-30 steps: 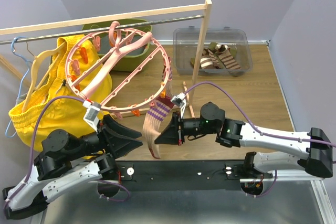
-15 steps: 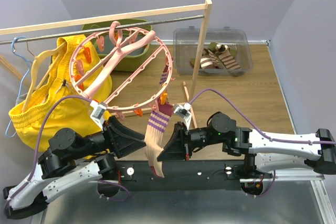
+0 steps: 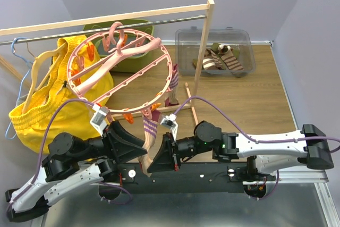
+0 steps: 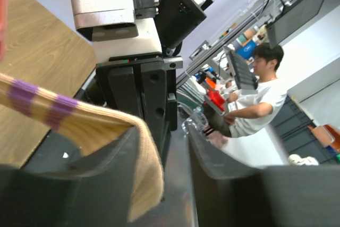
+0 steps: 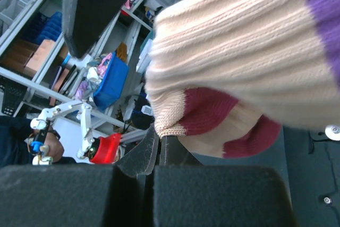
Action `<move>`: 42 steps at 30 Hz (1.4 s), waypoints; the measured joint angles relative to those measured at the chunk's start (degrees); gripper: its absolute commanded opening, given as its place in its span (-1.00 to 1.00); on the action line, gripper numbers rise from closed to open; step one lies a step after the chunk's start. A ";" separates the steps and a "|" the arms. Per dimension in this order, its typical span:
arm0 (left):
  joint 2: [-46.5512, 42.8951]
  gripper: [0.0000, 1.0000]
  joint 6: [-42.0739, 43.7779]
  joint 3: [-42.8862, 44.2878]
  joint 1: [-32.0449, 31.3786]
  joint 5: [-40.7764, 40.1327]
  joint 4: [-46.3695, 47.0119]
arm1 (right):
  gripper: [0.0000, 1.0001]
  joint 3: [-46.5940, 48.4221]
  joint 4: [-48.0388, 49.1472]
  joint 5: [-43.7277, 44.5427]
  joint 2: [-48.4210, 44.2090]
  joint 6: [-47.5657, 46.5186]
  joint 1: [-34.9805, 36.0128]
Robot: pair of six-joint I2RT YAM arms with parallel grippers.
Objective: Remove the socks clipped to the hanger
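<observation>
Top external: beige sock with purple stripes [image 3: 149, 127] hangs from the near rim of the pink ring hanger [image 3: 125, 53]. It slants toward the table's near edge, with its lower end between the two grippers. Right gripper [image 3: 150, 166] is clenched on the sock's lower edge. Right wrist view shows the knit, with maroon patches, running into the closed fingertips. Left gripper [image 3: 139, 150] is closing, jaws apart, just left of the sock. Left wrist view shows the sock draped over one finger in the gap, not pinched. Hanger is tilted, hooked on the metal rod [image 3: 133, 16] over the table's far-left part. Orange clips [image 3: 129, 116] sit along its rim. Yellow shorts [image 3: 48, 104] hang left of the hanger, touching it. Green tub [image 3: 142, 29] sits behind it at the far edge. Clear bin [image 3: 183, 38] near the far-right corner holds more socks [image 3: 220, 57], brown-striped and olive.
</observation>
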 measured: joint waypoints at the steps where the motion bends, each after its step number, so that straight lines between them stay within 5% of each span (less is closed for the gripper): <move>1: 0.13 -0.48 0.07 -0.37 0.00 0.13 0.81 | -0.99 0.52 -0.35 0.35 0.57 0.00 0.20; 9: 2.36 -1.00 0.04 -0.96 0.00 -0.09 2.86 | -0.99 2.25 -4.42 4.09 -1.62 -0.90 0.52; 13: 2.38 -1.00 -0.17 -0.83 0.00 -1.29 2.49 | -0.44 4.68 -7.32 4.24 -2.12 -2.12 0.55; 18: 2.45 -1.00 -0.17 2.21 0.00 -4.87 -1.16 | -0.29 9.64 -16.70 7.96 -1.92 -4.15 0.70; 21: 2.34 -1.00 -0.26 4.00 0.00 -6.40 -2.78 | -0.02 10.75 -22.77 12.48 -2.82 -5.22 0.76; 23: 1.79 -1.00 -0.48 4.37 0.00 -7.13 -3.91 | 0.32 9.86 -27.30 16.68 -5.62 -6.01 0.76; 28: 0.50 -1.00 -1.36 4.50 0.00 -7.98 -6.16 | 0.43 8.83 -34.40 26.62 -13.90 -7.13 0.76; 31: 0.48 -1.00 -1.42 4.74 0.00 -8.02 -7.23 | 0.72 10.12 -37.46 30.97 -16.02 -7.91 0.76; 36: 0.48 -1.00 -1.36 4.81 0.00 -7.65 -7.67 | 0.72 12.98 -40.92 36.22 -14.05 -9.55 -1.29; 42: 0.50 -1.00 -1.33 4.81 0.00 -7.30 -8.33 | 0.73 15.61 -39.78 30.56 -7.54 -12.63 -13.81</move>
